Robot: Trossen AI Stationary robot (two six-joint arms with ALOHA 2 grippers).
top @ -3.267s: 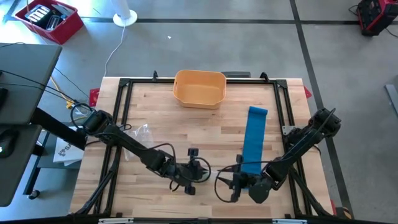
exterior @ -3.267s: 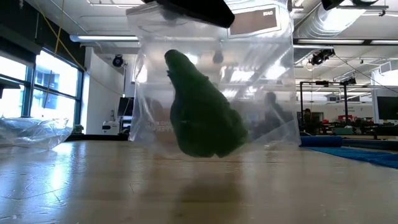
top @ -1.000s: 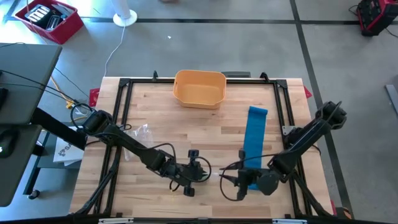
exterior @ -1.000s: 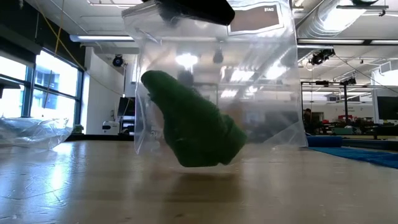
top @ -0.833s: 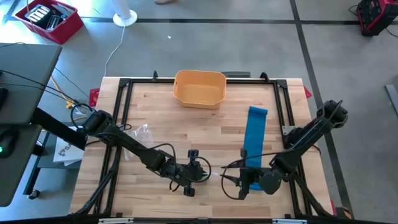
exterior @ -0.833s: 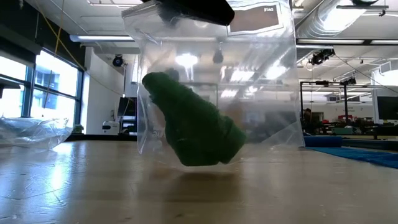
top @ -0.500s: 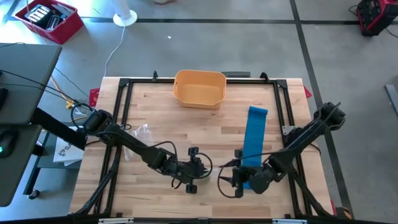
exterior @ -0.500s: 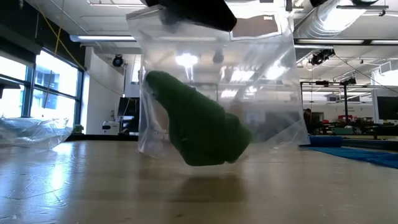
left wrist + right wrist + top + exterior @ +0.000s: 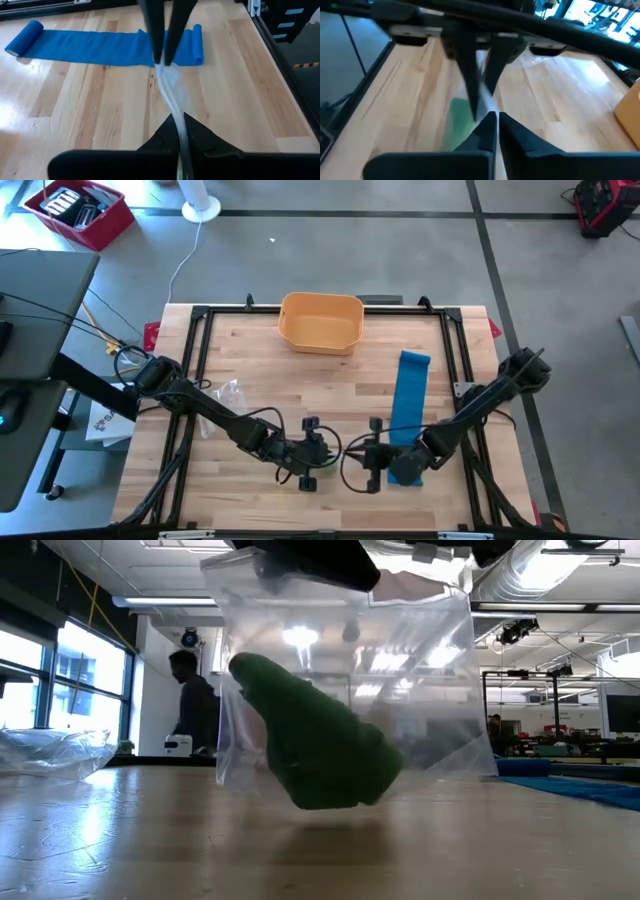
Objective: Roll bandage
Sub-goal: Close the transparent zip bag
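A clear plastic bag (image 9: 350,690) hangs above the table with a green rolled bandage (image 9: 315,740) lying tilted inside it. My left gripper (image 9: 322,450) is shut on the bag's top edge, and my right gripper (image 9: 362,455) faces it, shut on the same edge. In the left wrist view the bag (image 9: 172,100) runs edge-on from my left gripper (image 9: 180,137) to my right gripper (image 9: 162,52). A blue bandage (image 9: 408,405) lies flat and unrolled on the table's right half, a small roll at its far end (image 9: 22,44). My left gripper pinches the bag's top edge (image 9: 176,127) between its two fingers, coming from the table's left and slanting down. The bag hangs below, clear of the table. My right gripper pinches the same top edge (image 9: 484,107) farther to the table's right, coming from the right and slanting down. The edge runs stretched between the two grippers.
An orange basket (image 9: 321,322) stands at the table's far edge. A second, crumpled clear bag (image 9: 225,392) lies at the left. The black frame rail (image 9: 200,360) borders the table. A person (image 9: 195,705) walks in the room behind.
My right gripper has gone toward the table's left, up to the bag's top edge opposite my left gripper. The bag and the green bandage inside have swung a little and stay clear of the table.
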